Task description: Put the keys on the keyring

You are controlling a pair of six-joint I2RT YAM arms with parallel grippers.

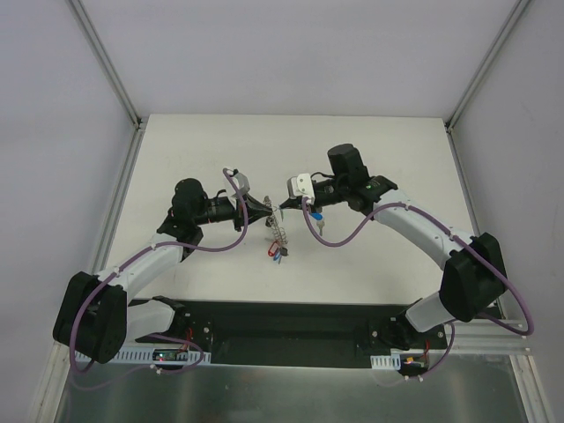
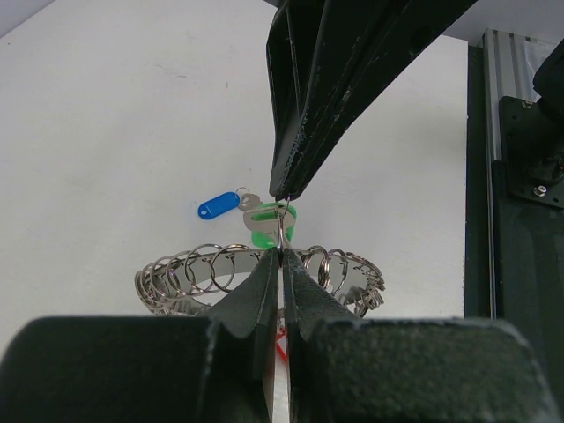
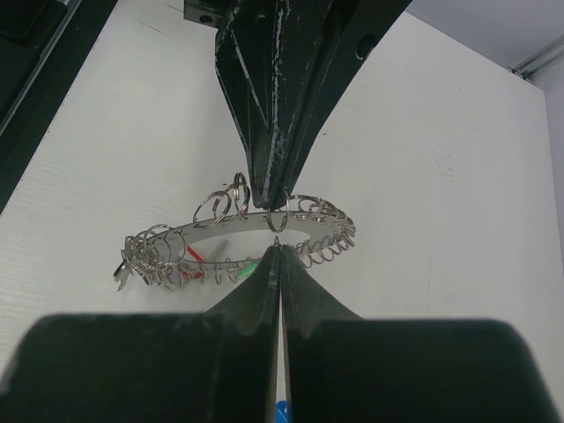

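The keyring is a wide flat silvery ring lined with small split rings, held above the table between both arms. My left gripper is shut on its near rim. My right gripper faces it tip to tip, shut on a small wire loop just above the rim. The green-tagged key hangs from that loop. The blue-tagged key lies on the table behind it, below the right arm. In the right wrist view the keyring lies level and the green tag peeks out under it.
A red-tagged key dangles from the keyring's underside. The black base plate runs along the near edge. Aluminium frame rails border the white table, one close on the right in the left wrist view. Purple cables loop off both arms.
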